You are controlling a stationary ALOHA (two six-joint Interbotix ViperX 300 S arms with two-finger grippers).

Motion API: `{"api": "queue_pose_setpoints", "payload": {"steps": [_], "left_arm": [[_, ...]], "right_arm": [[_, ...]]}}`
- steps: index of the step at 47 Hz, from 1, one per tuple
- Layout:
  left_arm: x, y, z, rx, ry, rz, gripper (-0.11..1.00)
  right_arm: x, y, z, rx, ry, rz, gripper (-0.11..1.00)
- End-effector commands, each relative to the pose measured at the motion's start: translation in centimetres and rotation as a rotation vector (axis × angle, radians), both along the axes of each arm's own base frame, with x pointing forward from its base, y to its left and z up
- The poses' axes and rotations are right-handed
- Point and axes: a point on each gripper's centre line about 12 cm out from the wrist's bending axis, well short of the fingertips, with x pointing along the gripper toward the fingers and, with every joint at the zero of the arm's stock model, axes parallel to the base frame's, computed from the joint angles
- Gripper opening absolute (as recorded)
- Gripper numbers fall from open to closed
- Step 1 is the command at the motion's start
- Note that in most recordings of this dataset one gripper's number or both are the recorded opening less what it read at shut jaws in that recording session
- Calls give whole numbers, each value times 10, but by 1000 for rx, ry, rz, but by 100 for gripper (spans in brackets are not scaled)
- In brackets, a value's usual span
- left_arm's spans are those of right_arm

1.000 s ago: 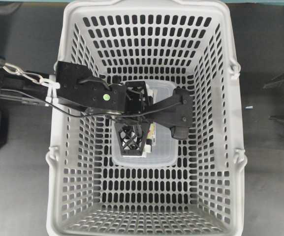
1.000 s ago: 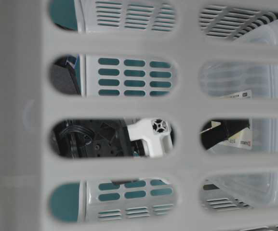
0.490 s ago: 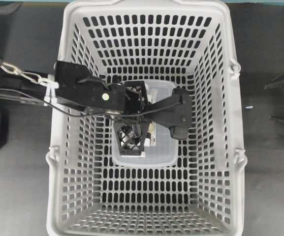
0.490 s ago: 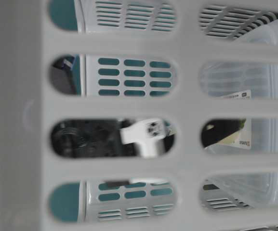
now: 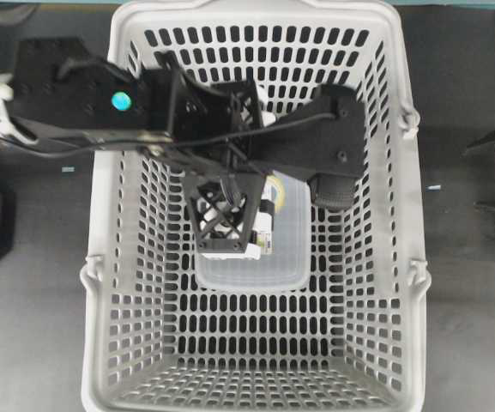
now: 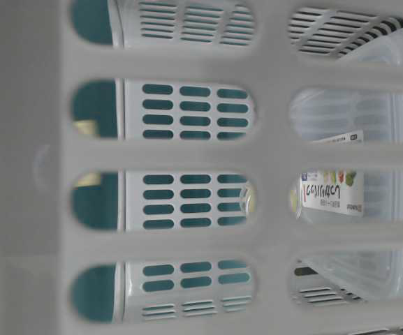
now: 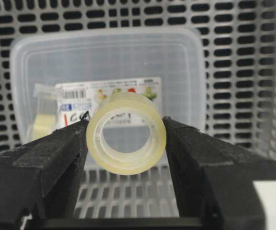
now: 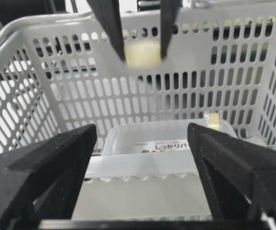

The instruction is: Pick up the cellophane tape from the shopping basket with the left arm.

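A translucent rectangular box (image 5: 273,249) with a white printed label (image 6: 330,190) lay on the slotted floor of the shopping basket (image 5: 401,257), near the middle. A second small yellowish roll (image 7: 44,117) rested against the box at about nine o'clock in the left wrist view. The cellophane tape (image 7: 126,139) was off the floor, above the box, clamped edge-on between the two black pads of the left gripper (image 7: 126,143), its hole facing the camera. The left arm (image 5: 101,103) reached in from nine o'clock over the basket rim, lattice fingers (image 5: 221,219) pointing toward six. The right gripper (image 8: 142,158) stood with jaws wide apart, holding nothing, facing the basket's interior.
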Motion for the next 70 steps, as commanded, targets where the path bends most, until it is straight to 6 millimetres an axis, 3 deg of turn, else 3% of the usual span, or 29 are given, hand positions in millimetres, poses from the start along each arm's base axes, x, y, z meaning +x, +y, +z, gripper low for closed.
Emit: {"api": "queue_pose_setpoints", "payload": {"steps": [1,70], "left_arm": [[-6,-1,27,1,-37,0,50],[1,-5,12,3,11,-9,50]], "right_arm": [[1,0,4,5,-11,1,74],[1,0,5,7,-20,1,74]]}}
